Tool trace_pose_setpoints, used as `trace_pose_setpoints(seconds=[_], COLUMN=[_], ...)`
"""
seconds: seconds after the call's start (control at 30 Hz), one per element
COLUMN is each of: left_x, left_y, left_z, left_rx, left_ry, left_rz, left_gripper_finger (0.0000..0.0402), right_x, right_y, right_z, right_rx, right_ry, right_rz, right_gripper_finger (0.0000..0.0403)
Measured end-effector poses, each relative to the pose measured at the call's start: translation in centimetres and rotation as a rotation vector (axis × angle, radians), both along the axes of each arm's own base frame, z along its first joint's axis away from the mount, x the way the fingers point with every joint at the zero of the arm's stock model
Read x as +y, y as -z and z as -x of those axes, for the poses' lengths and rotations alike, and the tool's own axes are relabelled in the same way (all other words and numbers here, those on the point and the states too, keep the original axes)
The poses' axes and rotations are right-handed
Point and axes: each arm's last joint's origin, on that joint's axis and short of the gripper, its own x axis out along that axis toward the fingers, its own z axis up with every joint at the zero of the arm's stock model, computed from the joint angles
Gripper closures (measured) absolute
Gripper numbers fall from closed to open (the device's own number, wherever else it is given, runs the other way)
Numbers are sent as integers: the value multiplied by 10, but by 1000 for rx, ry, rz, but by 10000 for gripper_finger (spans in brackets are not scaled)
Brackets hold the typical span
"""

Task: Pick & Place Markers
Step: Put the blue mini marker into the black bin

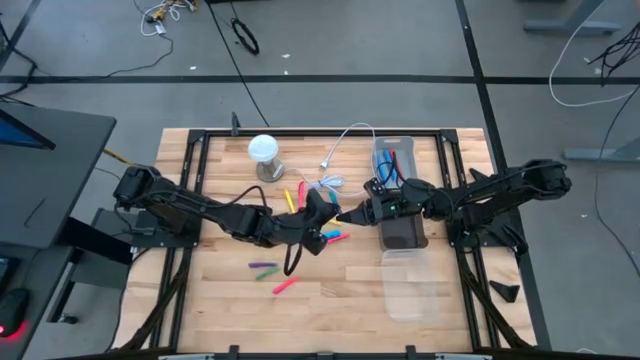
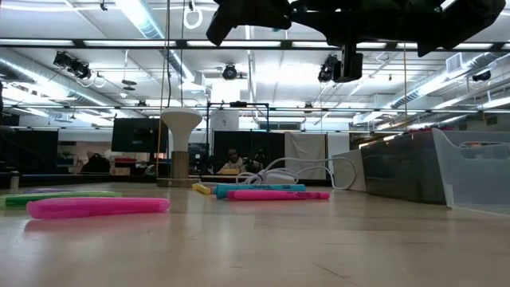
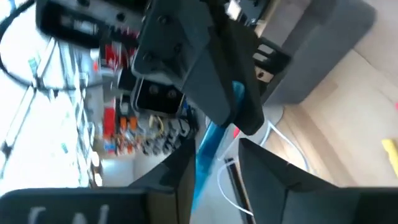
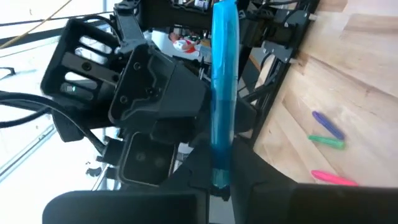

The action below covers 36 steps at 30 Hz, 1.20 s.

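Above the middle of the wooden slatted table (image 1: 330, 300), the two dark grippers meet tip to tip, clear of the surface; the left gripper (image 1: 331, 213) reaches in from the left side and the right gripper (image 1: 353, 213) from the right. Between them is a translucent blue stick-shaped marker (image 4: 222, 93); in the right wrist view the right gripper's fingers (image 4: 249, 171) are closed on one end of it, and the rest stands out towards the other arm. In the left wrist view the same blue marker (image 3: 208, 146) lies between the left gripper's fingers (image 3: 273, 177), which stand partly apart with a gap wider than the marker; it sits against one finger only, so that gripper has no clamp on it.

The other markers lie on the table below and to the left: a pink one and a blue one (image 1: 333, 237) side by side just under the grippers; a green and a purple one (image 1: 264, 269) close together farther left; a pink marker (image 1: 285, 285) nearest the front edge; a yellow one (image 1: 288, 198) and a red one (image 1: 300, 189) towards the back. A dark plastic bin (image 1: 401, 234) stands under the right arm, with a clear plastic bin (image 1: 408, 292) in front of it and a few markers in its far end; a white coiled cable (image 1: 336, 152) and a white round-topped stand (image 1: 263, 152) sit at the back.
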Motion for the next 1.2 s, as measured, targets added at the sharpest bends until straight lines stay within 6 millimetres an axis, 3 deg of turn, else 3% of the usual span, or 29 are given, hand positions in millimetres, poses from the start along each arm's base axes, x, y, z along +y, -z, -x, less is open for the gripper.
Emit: trace_pose_setpoints(seconds=[0.33, 0.73, 1.2], left_x=[-21, -20, -15], left_y=[1, 28, 36], left_z=[8, 26, 32], left_rx=[-142, -65, -58], left_ry=[-105, -301, -397], left_rz=[229, 503, 595], left_gripper_finger=[214, 209, 209], right_x=[-2, 6, 26], right_y=[0, -3, 11], right_z=[0, 8, 41], right_rx=[-15, 19, 391], right_ry=[66, 182, 437], right_rz=[104, 438, 676], right_gripper_finger=[379, 381, 381])
